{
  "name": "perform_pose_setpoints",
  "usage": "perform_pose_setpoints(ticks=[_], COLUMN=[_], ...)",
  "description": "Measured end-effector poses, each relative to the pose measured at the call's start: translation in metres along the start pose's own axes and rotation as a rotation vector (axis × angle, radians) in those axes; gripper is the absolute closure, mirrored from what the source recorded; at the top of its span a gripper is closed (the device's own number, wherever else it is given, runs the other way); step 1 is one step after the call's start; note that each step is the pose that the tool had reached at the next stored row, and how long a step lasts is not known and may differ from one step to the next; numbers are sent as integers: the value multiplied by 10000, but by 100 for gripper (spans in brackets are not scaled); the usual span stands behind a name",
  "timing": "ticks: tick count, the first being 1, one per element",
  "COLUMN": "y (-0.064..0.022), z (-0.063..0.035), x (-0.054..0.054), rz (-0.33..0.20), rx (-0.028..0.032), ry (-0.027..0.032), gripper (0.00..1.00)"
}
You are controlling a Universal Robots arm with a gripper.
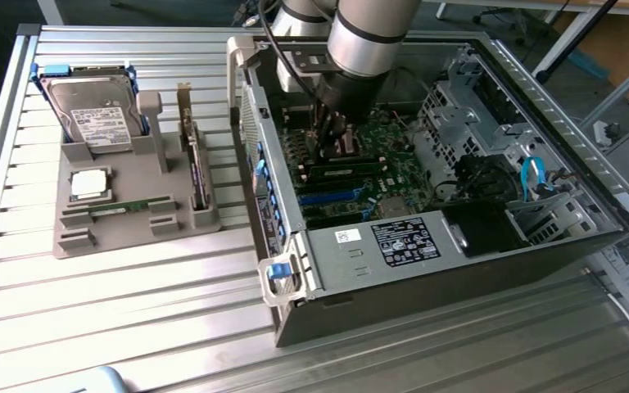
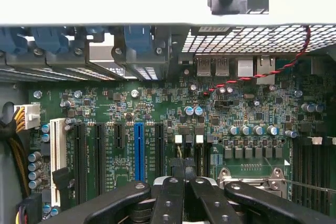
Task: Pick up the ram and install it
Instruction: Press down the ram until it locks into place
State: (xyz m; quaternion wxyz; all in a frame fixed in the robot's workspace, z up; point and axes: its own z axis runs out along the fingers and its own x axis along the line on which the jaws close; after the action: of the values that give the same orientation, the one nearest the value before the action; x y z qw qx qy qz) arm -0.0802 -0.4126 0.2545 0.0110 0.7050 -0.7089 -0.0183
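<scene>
Presently: slim green circuit-board ram stick (image 1: 128,205) on grey tray (image 1: 128,243); likely light, stiff, brittle, so grasp long edges. Black gripper (image 2: 184,167) pinched together above green motherboard (image 2: 236,114).

In the exterior view the arm (image 1: 364,37) is cut off by the upper edge and hides the motherboard (image 1: 386,160) beneath it. The gripper (image 2: 184,179) runs past the wrist view's edge, fingertips pressed together.

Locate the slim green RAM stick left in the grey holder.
In the exterior view, the slim green RAM stick lies in the grey holder on the exterior view's left, just below the square silver processor chip.
</scene>
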Motion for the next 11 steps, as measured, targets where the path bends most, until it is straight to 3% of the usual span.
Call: perform_pose_setpoints(ticks=[11], y=[0], z=[1], x=[26], rz=[0], rx=[-1], ry=[1], gripper=[89])
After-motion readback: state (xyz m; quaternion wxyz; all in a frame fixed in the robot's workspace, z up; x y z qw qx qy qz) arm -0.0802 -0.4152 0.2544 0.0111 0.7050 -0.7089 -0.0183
